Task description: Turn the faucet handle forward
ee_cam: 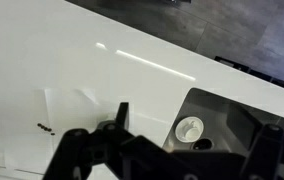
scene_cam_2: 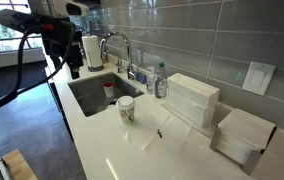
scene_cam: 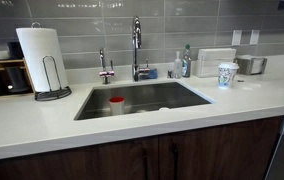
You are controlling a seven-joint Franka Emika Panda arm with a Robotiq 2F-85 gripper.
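Observation:
The tall chrome gooseneck faucet [scene_cam: 136, 42] stands behind the sink [scene_cam: 182, 98], and it shows in both exterior views [scene_cam_2: 118, 42]. The faucet handle [scene_cam: 146, 70] is a short chrome lever sticking out sideways near the faucet's base. It is small and hard to make out in an exterior view [scene_cam_2: 134, 70]. My gripper [scene_cam_2: 71, 68] hangs over the counter beside the sink, near the paper cup and well away from the faucet. In the wrist view my gripper [ee_cam: 195, 150] is open and empty above the counter and a corner of the sink. The faucet is out of the wrist view.
A smaller chrome tap [scene_cam: 104, 66] stands beside the faucet. A red-lidded cup [scene_cam: 116, 104] sits in the sink. A paper towel roll [scene_cam: 42, 60], soap bottles [scene_cam: 182, 65], a paper cup [scene_cam: 226, 75] and napkin boxes [scene_cam_2: 192, 100] stand on the white counter [scene_cam: 42, 125].

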